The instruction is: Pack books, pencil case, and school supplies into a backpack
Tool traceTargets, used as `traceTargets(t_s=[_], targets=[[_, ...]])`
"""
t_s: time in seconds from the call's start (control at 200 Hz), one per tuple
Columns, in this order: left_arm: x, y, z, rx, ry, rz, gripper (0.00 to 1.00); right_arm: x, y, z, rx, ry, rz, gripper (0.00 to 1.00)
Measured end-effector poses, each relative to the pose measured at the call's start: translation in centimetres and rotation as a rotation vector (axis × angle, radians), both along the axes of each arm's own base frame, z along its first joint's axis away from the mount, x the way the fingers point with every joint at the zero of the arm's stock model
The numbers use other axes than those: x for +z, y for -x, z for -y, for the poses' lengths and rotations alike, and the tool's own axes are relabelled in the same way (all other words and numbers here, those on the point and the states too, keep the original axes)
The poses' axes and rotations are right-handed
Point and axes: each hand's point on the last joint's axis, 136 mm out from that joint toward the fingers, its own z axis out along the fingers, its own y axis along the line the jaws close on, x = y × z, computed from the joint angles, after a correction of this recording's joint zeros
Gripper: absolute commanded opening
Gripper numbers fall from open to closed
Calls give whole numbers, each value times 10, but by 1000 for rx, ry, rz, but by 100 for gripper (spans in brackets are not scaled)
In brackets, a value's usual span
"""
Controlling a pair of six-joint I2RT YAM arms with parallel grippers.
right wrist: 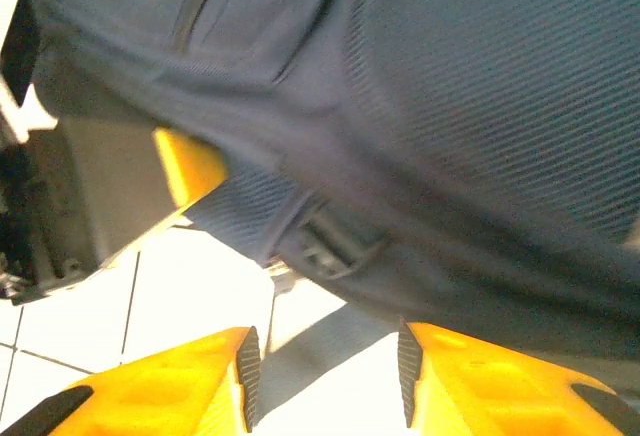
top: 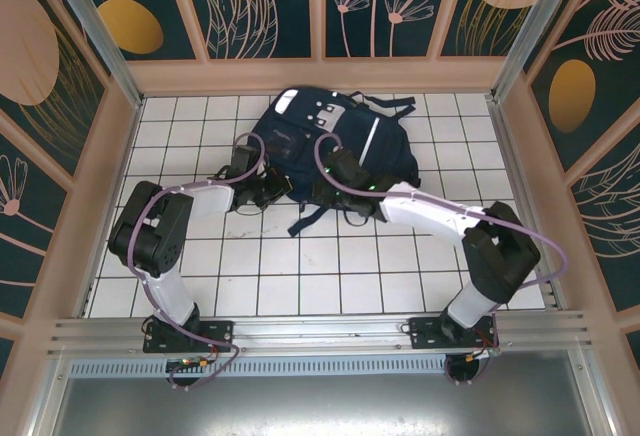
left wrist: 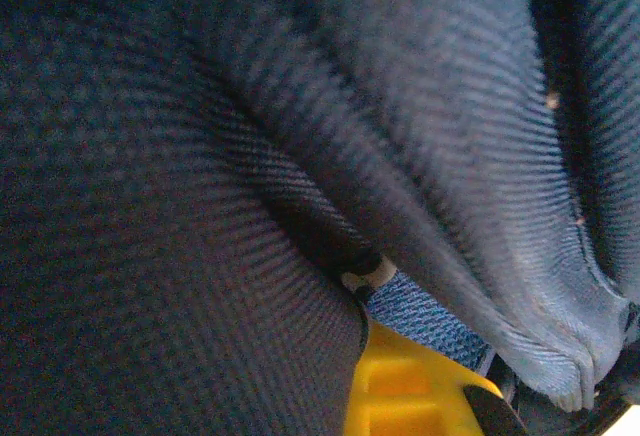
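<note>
Fingers (left wrist: pixel 400 391) of the left gripper (top: pixel 272 192) are yellow and closed together on the backpack (left wrist: pixel 300 156). In the left wrist view a piped fold of its navy fabric runs down toward 5 o'clock and ends right at the fingertip. A patch of lighter blue mesh (left wrist: pixel 425 321) lies against the finger. From above, that gripper sits at the 7 o'clock edge of the bag.

The right gripper (right wrist: pixel 325 366) has its jaws apart with nothing between them, and bright tile of the tiled table (right wrist: pixel 200 296) shows through the gap. Navy fabric hangs just above its fingertips, and a black plastic buckle (right wrist: pixel 330 241) sits on the fabric's lower edge at 12 o'clock from the gap. In the top view this gripper is at the bag's 6 o'clock edge, close beside the left one.

The backpack lies at 12 o'clock on the tiled table, near the far wall, with its white stripes facing up. A dark strap (top: pixel 312 218) trails toward 6 o'clock between the two grippers. The left arm (top: pixel 150 231) and right arm (top: pixel 500 251) reach in from the near edge, elbows out at 8 and 4 o'clock.
</note>
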Motion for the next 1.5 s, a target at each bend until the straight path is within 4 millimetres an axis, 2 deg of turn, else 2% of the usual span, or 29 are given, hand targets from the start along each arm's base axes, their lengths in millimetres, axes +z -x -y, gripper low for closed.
traceTargets(t_s=[0.14, 0.29, 0.4, 0.57, 0.891, 1.026, 1.126, 1.201, 1.261, 1.501], targets=[[0, 3, 6, -14, -6, 6, 0, -33, 14, -24, -5, 6, -49, 41], [1, 3, 6, -24, -16, 11, 0, -66, 19, -34, -49, 44, -88, 39], [-1, 3, 6, -38, -32, 22, 0, -79, 16, -38, -93, 68, -89, 39], [-9, 0, 6, -59, -52, 31, 0, -82, 7, -44, -135, 71, -75, 38], [-8, -5, 9, -72, -53, 58, 0, -89, -7, -50, -168, 104, -53, 33], [-8, -5, 9, -72, -53, 58, 0, -95, -10, -45, -185, 134, -50, 27], [-8, -5, 9, -73, -52, 58, 0, -96, -13, -43, -205, 144, -42, 17], [-8, -5, 9, -74, -51, 57, 0, -97, -14, -40, -213, 164, -37, 5], [-8, -5, 9, -74, -51, 58, 0, -95, -15, -39, -230, 162, -32, 0], [-8, -5, 9, -73, -51, 57, 0, -95, -16, -37, -236, 170, -27, 0]])
